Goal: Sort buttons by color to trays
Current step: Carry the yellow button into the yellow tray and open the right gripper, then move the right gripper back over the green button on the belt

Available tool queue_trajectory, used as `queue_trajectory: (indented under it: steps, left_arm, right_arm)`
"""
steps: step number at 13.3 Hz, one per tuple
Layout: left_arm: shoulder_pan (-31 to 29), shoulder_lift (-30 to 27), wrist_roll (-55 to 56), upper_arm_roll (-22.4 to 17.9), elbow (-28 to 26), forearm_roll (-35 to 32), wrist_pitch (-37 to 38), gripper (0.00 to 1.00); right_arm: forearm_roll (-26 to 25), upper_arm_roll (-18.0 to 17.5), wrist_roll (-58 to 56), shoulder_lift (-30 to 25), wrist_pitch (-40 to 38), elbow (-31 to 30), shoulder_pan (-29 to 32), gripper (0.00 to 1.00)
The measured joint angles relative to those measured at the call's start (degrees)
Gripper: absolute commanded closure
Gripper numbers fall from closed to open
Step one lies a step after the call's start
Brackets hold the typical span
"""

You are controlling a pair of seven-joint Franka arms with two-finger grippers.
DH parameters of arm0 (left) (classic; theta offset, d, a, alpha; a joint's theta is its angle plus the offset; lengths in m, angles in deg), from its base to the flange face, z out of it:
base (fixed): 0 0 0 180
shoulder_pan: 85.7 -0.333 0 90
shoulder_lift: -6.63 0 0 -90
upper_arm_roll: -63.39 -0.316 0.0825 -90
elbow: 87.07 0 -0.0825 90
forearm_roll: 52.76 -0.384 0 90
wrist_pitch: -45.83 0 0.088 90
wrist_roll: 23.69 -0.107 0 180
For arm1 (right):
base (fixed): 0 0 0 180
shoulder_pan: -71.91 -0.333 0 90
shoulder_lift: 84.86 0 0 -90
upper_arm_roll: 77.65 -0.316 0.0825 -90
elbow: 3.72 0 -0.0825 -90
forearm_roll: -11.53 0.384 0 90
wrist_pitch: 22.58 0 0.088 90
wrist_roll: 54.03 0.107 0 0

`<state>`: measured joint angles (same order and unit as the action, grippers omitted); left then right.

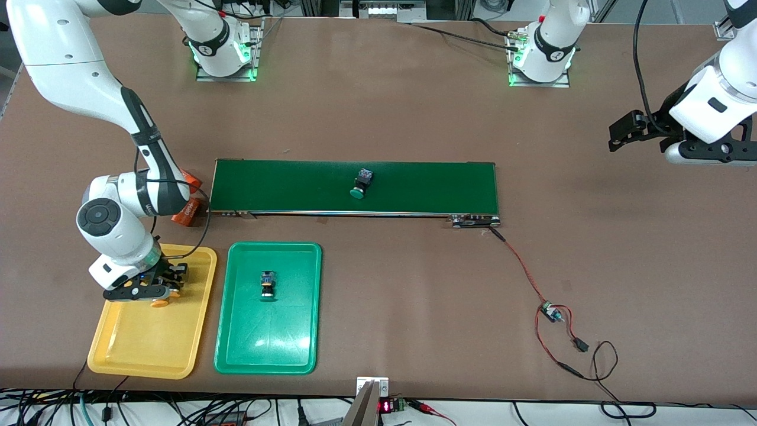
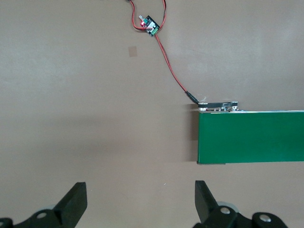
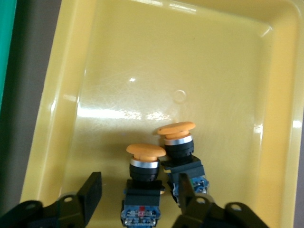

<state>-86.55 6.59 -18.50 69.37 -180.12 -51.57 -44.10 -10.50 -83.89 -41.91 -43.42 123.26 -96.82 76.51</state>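
Note:
My right gripper [image 1: 157,290] is low in the yellow tray [image 1: 148,355], open, its fingers on either side of an orange-capped button [image 3: 146,164] without gripping it. A second orange-capped button [image 3: 176,137] lies right beside it on the yellow tray's floor [image 3: 142,71]. One green-capped button [image 1: 268,284] lies in the green tray [image 1: 266,355]. Another green-capped button [image 1: 361,183] lies on the conveyor belt [image 1: 295,183]. My left gripper [image 1: 618,136] waits in the air, open and empty [image 2: 141,194], over bare table off the belt's end at the left arm's side.
An orange cylinder [image 1: 188,210] lies by the belt's end at the right arm's side, partly hidden by the right arm. A small circuit board [image 1: 550,310] with red wires runs from the belt's other end; it also shows in the left wrist view [image 2: 148,24].

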Motion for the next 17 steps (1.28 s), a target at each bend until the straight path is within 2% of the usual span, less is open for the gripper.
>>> queue_trajectory:
  steps: [2,6,8,12,17]
  left_arm:
    - [0.00,0.00,0.00,0.00,0.00,0.00,0.00,0.00]
    - [0.00,0.01,0.00,0.00,0.01,0.00,0.00,0.00]
    - [0.00,0.03,0.00,0.00,0.02,0.00,0.00,0.00]
    - [0.00,0.04,0.00,0.00,0.02,0.00,0.00,0.00]
    - [0.01,0.04,0.00,0.01,0.03,0.00,0.01,0.00]
  right_arm:
    - [0.02,-1.77,4.41,-0.57,-3.45,0.04,-0.37,0.00]
    - [0.63,-10.40,16.78,-6.64,-19.88,0.42,-1.57,0.00]
    - [4.62,-12.98,18.76,-10.33,-25.01,0.44,-2.23,0.00]
    - [12.47,-13.85,19.13,-16.03,-32.23,0.39,-3.52,0.00]
    - [16.56,-16.16,19.35,-22.22,-35.05,-3.42,-3.91,0.00]
